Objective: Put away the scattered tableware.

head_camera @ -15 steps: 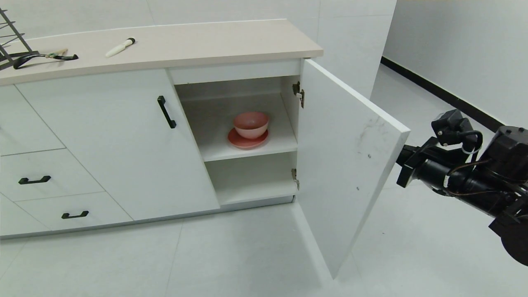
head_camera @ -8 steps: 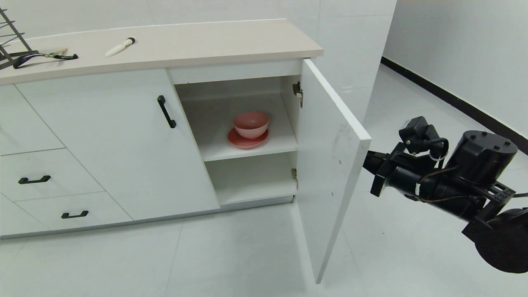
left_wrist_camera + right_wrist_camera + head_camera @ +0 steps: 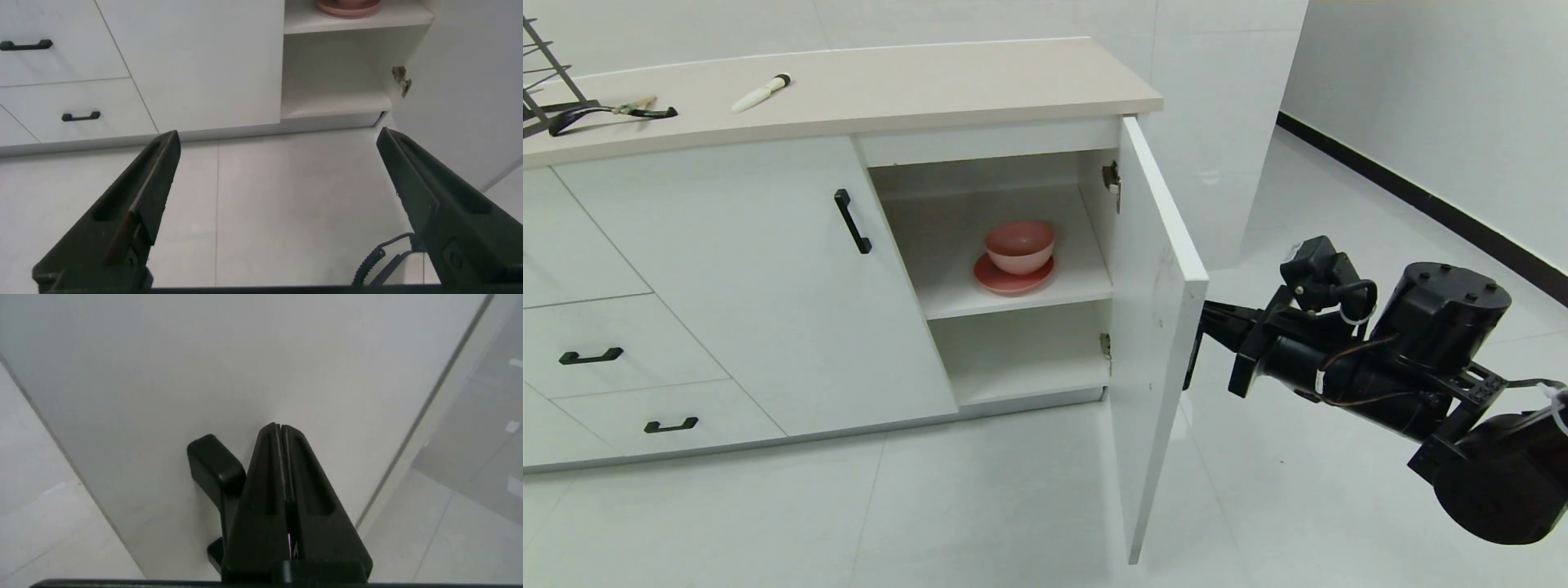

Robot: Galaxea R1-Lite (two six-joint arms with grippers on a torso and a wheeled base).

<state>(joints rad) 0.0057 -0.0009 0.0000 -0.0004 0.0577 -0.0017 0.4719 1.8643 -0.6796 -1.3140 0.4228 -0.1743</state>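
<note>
A pink bowl (image 3: 1019, 245) sits on a red plate (image 3: 1013, 282) on the upper shelf of the open cabinet; the plate's edge (image 3: 347, 6) also appears in the left wrist view. The white cabinet door (image 3: 1152, 343) stands about half open. My right gripper (image 3: 1201, 317) is shut, its tip against the door's outer face (image 3: 122, 392), beside the black door handle (image 3: 214, 461). My left gripper (image 3: 278, 137) hangs open over the floor in front of the cabinet, with nothing between its fingers.
On the beige countertop (image 3: 947, 77) lie a white-handled knife (image 3: 761, 92) and dark utensils (image 3: 613, 112) beside a wire rack (image 3: 543, 73). Closed drawers (image 3: 592, 355) and a closed left door (image 3: 768, 286) fill the cabinet front. Open tiled floor lies before it.
My right arm has moved left with the door, which has swung from wide open to about half open. The bowl and plate have not moved.
</note>
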